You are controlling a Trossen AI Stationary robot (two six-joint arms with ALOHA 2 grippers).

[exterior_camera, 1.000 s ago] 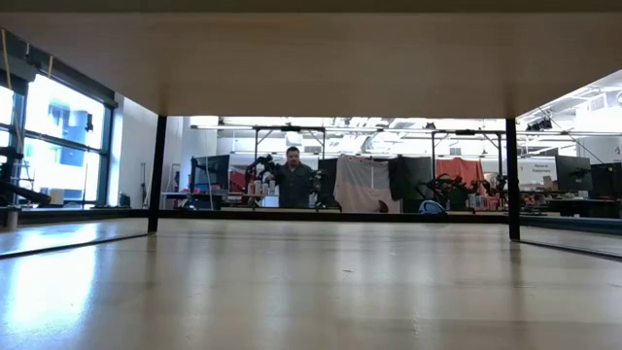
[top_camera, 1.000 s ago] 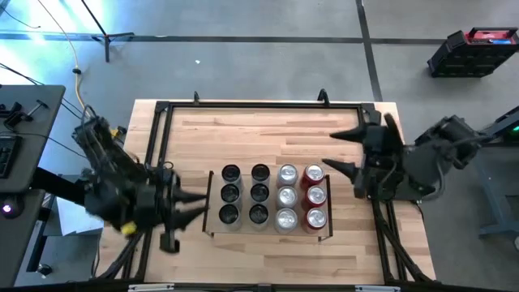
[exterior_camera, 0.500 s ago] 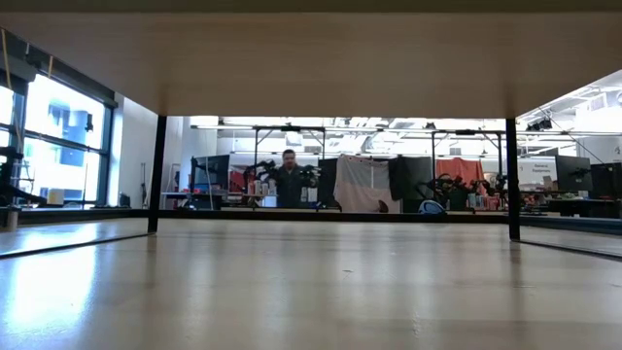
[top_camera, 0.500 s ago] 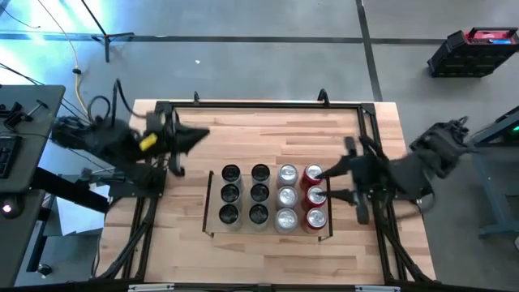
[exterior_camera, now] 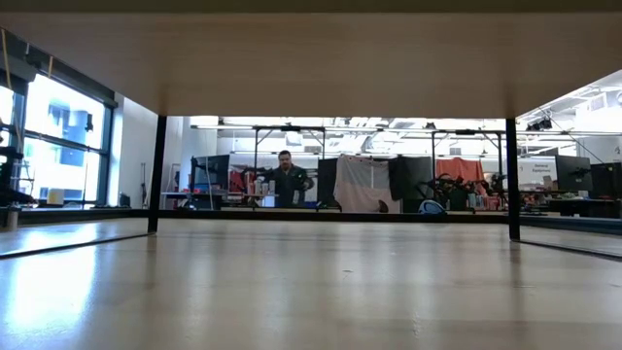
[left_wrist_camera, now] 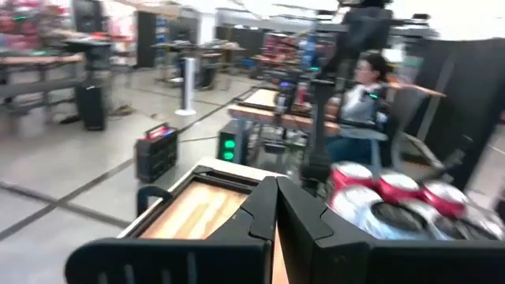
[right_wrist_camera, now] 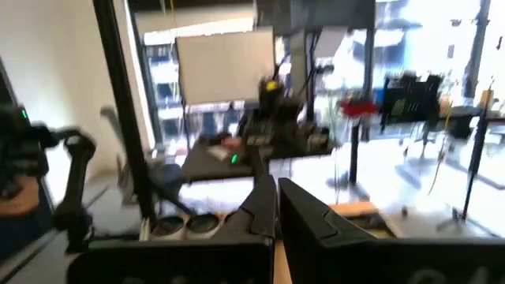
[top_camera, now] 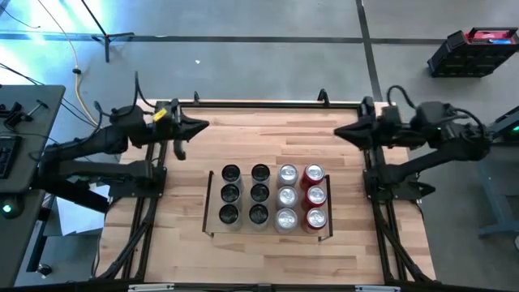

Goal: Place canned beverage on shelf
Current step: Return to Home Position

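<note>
Both arms have pulled away from the shelf over the last second. The left tool (top_camera: pixel 197 126), which was beside the shelf's left rail with its fingers spread, now sits over the left part of the bench (top_camera: pixel 268 138), near the edge shown at the top of the high view. The right tool (top_camera: pixel 342 134) has moved from the shelf's right end to the matching spot on the right. The two tools point inward at each other across bare wood, well apart. Each tool's fingers are now together: both wrist views show the two dark fingers meeting at their tips with nothing between them.

The shelf (top_camera: pixel 210 203) lies at the middle of the bench, clear of both arms. It is full, with twelve cans standing upright in four columns of three. The two left columns are dark-topped cans (top_camera: pixel 230 193), the third column is silver-topped cans (top_camera: pixel 287 195), and the right column is red-rimmed cans (top_camera: pixel 315 195). The cans stand close together in even rows and columns inside the black rails. None has shifted since the earlier pictures.

In the low view a person (exterior_camera: pixel 285 181) stands far back in the room, beyond the bench.
</note>
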